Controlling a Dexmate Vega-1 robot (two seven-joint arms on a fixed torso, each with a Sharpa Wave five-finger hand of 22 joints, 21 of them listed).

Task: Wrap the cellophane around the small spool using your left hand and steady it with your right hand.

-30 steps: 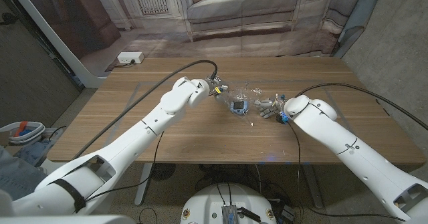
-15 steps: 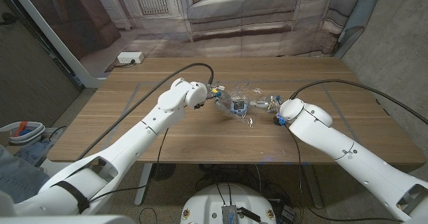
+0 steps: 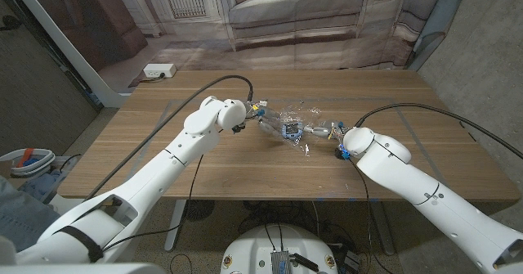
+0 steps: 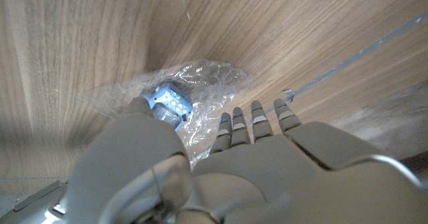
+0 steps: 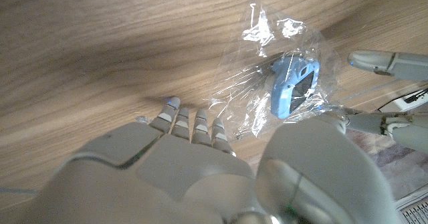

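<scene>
Wooden table (image 3: 204,155): left hand (image 3: 255,113) and right hand (image 3: 327,131) pinch cellophane (image 3: 301,114) flanking blue spool (image 3: 291,129); spool axis unclear.

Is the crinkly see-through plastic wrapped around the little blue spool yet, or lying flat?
Partly wrapped. The crumpled clear cellophane bunches loosely over the small blue spool, loose ends sticking out. Not flat, not tight.
</scene>
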